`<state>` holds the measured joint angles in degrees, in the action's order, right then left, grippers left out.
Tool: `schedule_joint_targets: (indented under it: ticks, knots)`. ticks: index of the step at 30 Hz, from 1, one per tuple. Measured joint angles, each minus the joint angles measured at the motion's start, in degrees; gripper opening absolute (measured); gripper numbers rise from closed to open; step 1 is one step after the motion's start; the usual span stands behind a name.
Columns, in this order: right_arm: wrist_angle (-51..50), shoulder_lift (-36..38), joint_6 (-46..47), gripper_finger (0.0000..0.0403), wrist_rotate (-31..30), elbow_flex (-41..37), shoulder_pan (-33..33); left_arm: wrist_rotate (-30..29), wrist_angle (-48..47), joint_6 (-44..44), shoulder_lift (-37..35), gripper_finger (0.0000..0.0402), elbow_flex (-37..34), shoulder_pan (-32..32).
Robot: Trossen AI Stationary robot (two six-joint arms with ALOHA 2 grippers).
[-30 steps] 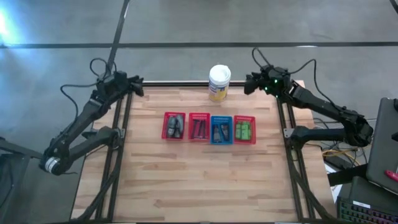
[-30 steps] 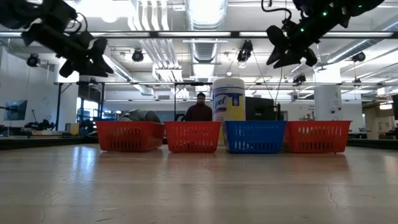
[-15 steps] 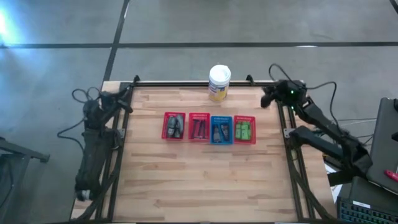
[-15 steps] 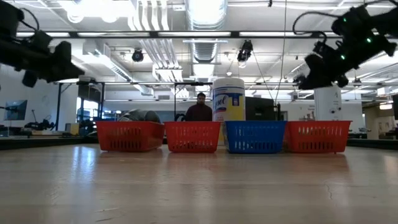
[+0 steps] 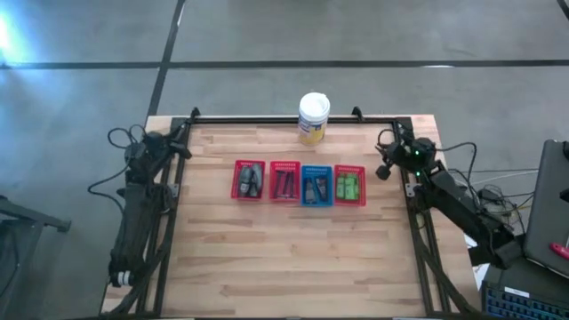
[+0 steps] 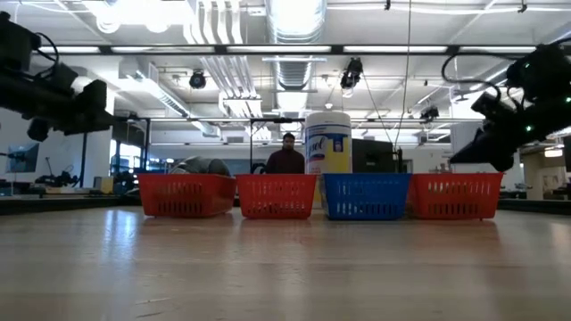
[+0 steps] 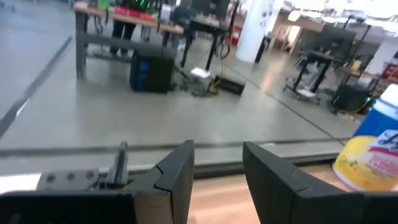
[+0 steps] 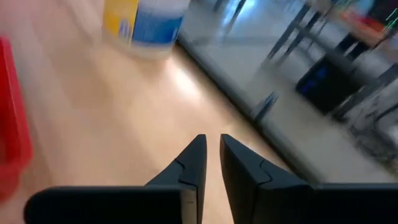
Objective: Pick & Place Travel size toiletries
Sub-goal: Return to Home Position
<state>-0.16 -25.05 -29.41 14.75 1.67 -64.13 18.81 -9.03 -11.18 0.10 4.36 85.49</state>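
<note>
The toiletries all lie in four baskets lined up across the middle of the worktop (image 5: 267, 258), well apart from both hands. Counting from the left arm's side, grey tubes (image 5: 249, 180) fill the first red basket (image 6: 183, 198) and heap above its rim. Dark sticks (image 5: 284, 182) lie in the second red basket (image 6: 277, 198). Dark tubes (image 5: 316, 187) lie in the blue basket (image 6: 366, 198), and green bottles (image 5: 348, 185) in the last red basket (image 6: 455, 198). The baskets stand side by side, touching or nearly so. A white canister (image 5: 313, 118) stands upright behind the blue basket, at the worktop's far edge.

The left hand (image 5: 180, 140) hangs above the far left corner of the worktop, raised well over basket height. It is released, with a clear gap between its fingers (image 7: 177, 177), and it grasps nothing. The grey tubes are the nearest toiletries to it, with bare wood between.

The right hand (image 5: 384, 158) hangs above the right edge of the worktop, pointing in towards the canister. Its fingers (image 8: 194, 163) are drawn nearly together, leaving only a thin slit, and they are empty. The green bottles lie nearest, just inward of it and lower down.

Beyond the worktop a person (image 6: 286, 157) shows in the room, behind the second red basket.
</note>
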Motion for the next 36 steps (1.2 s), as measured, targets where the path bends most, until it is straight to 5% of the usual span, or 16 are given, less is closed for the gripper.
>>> schedule_joint_targets:
  ticks: [9,19,26,36]
  knots:
    - [2.6,9.8,2.8,0.0046,-1.8,-1.2,-5.5,-0.3,9.3,0.0,0.0,0.0142,-2.7,0.0]
    - [3.1,24.8,2.8,0.0076,-2.7,-1.2,-20.9,-0.4,12.3,0.0,0.0,0.0142,-3.9,-0.1]
    - [6.1,25.1,2.8,0.01,-17.0,-1.2,-13.5,-0.4,12.3,0.0,0.1,0.0142,-4.0,-0.1]
    - [5.8,25.1,2.8,0.0128,-17.3,-1.2,-13.0,-0.3,12.3,0.0,0.2,0.0142,-4.0,-0.1]
